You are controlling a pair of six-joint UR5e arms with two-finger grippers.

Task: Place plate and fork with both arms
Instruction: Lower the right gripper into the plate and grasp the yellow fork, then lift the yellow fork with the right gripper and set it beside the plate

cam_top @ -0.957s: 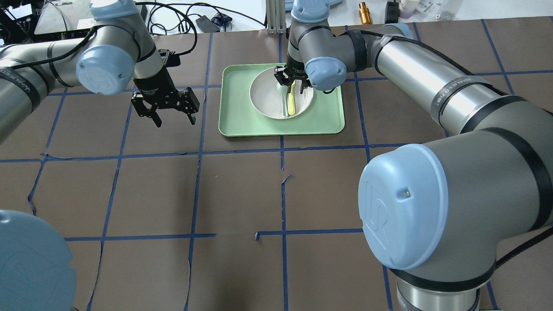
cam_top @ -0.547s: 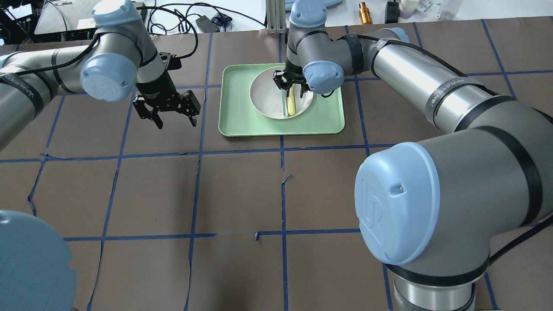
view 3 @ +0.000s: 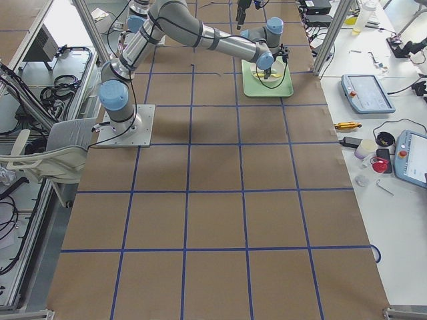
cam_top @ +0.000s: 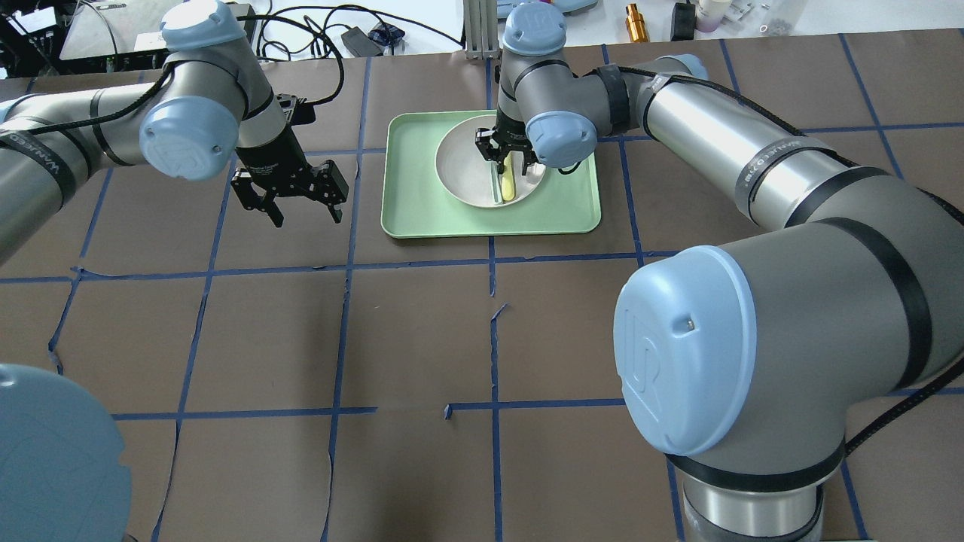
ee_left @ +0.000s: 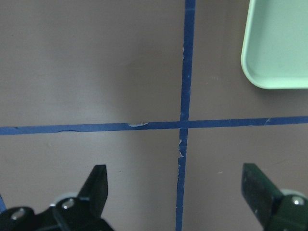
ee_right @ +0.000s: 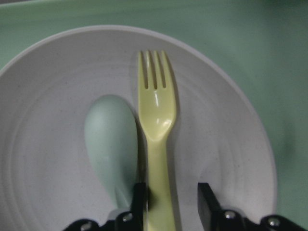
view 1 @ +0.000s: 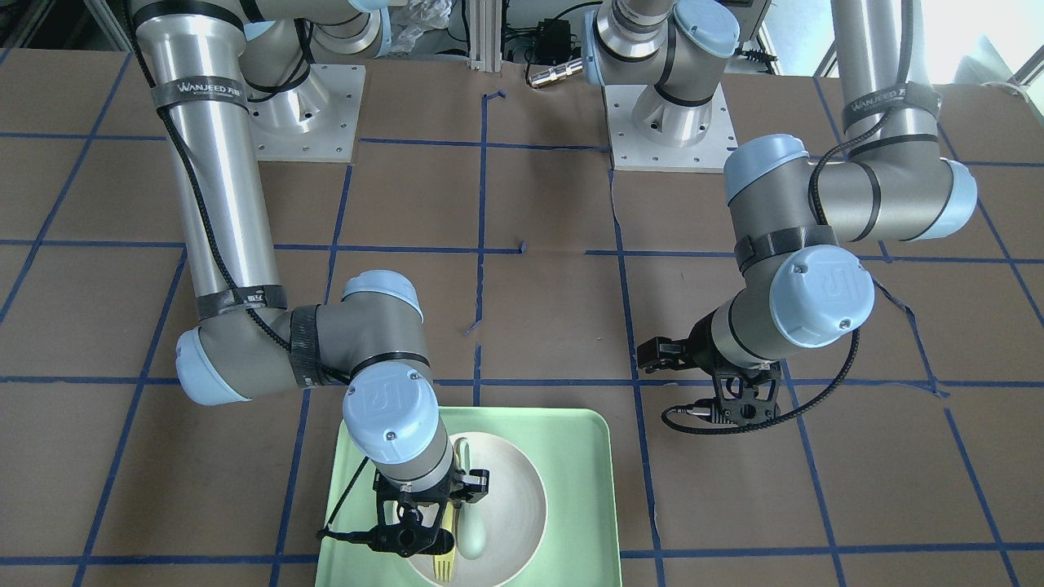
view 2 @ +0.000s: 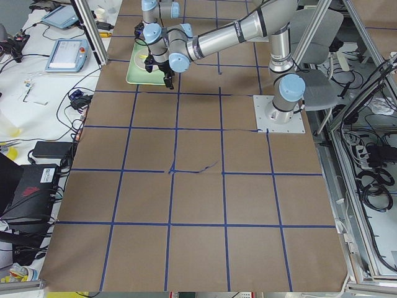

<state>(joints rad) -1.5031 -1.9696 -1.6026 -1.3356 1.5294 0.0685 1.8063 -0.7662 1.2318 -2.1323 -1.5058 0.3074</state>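
Note:
The off-white plate (cam_top: pixel 459 162) sits on the mint-green tray (cam_top: pixel 410 203). The yellow fork (cam_top: pixel 510 184) lies in the plate beside a pale green spoon (cam_top: pixel 497 188). My right gripper (cam_top: pixel 506 159) is low in the plate. In the right wrist view its fingers (ee_right: pixel 140 199) straddle the fork (ee_right: pixel 156 106) handle; one finger touches it between fork and spoon (ee_right: pixel 108 139), and a gap shows at the other. My left gripper (cam_top: pixel 307 218) is open and empty over the brown table left of the tray. In the left wrist view (ee_left: pixel 177 185) its jaws stand wide apart.
The tray (view 1: pixel 579 456) lies at the table's far edge from the robot. Its corner (ee_left: pixel 279 48) shows right of the left gripper. Blue tape lines (ee_left: pixel 185 96) grid the brown paper cover. Cables and boxes lie beyond the far edge (cam_top: pixel 354 38).
My right gripper has come down into the plate, closer over the fork handle. My left gripper has shifted slightly, staying open above the table.

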